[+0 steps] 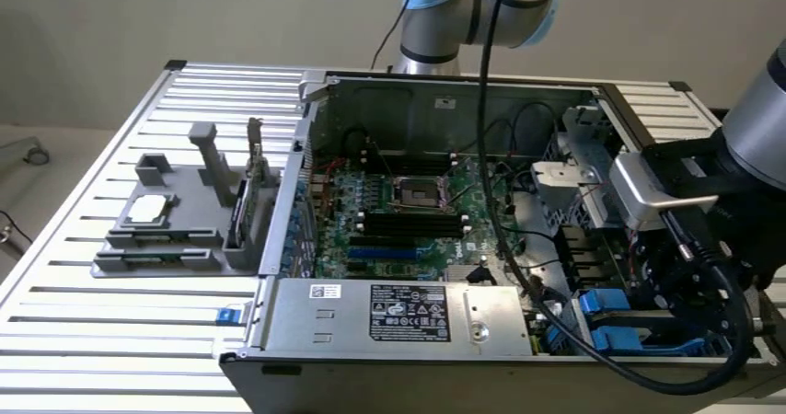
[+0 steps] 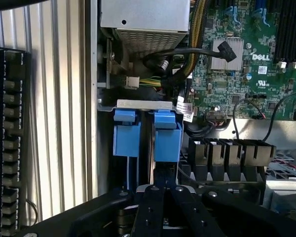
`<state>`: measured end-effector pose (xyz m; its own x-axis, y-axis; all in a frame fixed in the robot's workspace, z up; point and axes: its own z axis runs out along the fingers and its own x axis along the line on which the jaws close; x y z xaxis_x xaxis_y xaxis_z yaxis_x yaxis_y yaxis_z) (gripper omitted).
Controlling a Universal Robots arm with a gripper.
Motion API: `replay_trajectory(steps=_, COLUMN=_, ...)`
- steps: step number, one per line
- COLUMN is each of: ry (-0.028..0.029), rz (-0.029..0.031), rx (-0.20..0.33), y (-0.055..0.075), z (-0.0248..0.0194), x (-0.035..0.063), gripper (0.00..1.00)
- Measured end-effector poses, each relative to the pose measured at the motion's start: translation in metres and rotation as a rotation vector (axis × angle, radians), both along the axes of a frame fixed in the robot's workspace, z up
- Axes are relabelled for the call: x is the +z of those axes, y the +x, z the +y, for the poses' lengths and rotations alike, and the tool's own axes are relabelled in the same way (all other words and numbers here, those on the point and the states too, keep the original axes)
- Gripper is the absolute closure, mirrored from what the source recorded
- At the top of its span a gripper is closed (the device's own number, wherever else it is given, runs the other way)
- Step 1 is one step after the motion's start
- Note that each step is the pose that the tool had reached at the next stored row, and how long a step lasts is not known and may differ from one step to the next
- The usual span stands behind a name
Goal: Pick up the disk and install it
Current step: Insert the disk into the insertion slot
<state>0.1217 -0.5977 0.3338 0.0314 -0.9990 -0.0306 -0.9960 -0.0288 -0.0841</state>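
Exterior view, from its left: a grey stand (image 1: 160, 235) sits on the slatted table (image 1: 74, 313), well apart from the gripper (image 2: 158, 191). Next is the open computer case (image 1: 430, 110), and the arm (image 1: 749, 129) reaches into its corner on the exterior view's right. In the wrist view, the gripper's fingers are shut on nothing, and the disk (image 2: 167, 140) is the blue-framed thing straight in front of them. 1 more blue carrier (image 2: 126, 136) stands just beside the disk.

Soft, diffuse light makes the ribbed silver aluminium table (image 1: 98, 322) shine palely. The open grey metal computer case (image 1: 406, 101) lies dimmer inside, shadowed near its walls.
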Motion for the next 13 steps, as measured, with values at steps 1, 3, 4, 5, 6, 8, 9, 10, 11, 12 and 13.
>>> replay_trajectory(steps=1, ry=0.0003, rz=0.0, rx=0.0, y=0.0, z=0.0, x=-0.0017, gripper=0.89)
replay_trajectory(steps=3, ry=0.0, rz=0.0, rx=0.0, y=0.0002, z=0.0, x=-0.0032, gripper=0.89)
replay_trajectory(steps=4, ry=-0.0002, rz=0.0001, rx=0.0, y=0.0004, z=0.0, x=-0.0034, gripper=0.89)
replay_trajectory(steps=5, ry=-0.0002, rz=0.0001, rx=0.0, y=0.0005, z=0.0, x=-0.0036, gripper=0.89)
replay_trajectory(steps=6, ry=-0.0001, rz=0.0001, rx=0.0, y=0.0006, z=0.0, x=-0.0039, gripper=0.89)
replay_trajectory(steps=8, ry=-0.0001, rz=0.0001, rx=0.0, y=0.0006, z=0.0, x=-0.0053, gripper=0.89)
replay_trajectory(steps=9, ry=-0.0004, rz=0.0001, rx=0.0, y=0.0007, z=0.0, x=-0.0059, gripper=0.89)
replay_trajectory(steps=10, ry=-0.0001, rz=0.0, rx=0.0, y=0.0008, z=0.0, x=-0.0064, gripper=0.89)
replay_trajectory(steps=11, ry=-0.0002, rz=0.0, rx=0.0, y=0.0008, z=0.0, x=-0.0066, gripper=0.89)
replay_trajectory(steps=12, ry=0.0001, rz=0.0001, rx=0.0, y=0.001, z=0.0, x=-0.0068, gripper=0.89)
replay_trajectory(steps=13, ry=0.0007, rz=0.0005, rx=0.0, y=0.0015, z=0.0, x=-0.0063, gripper=0.89)
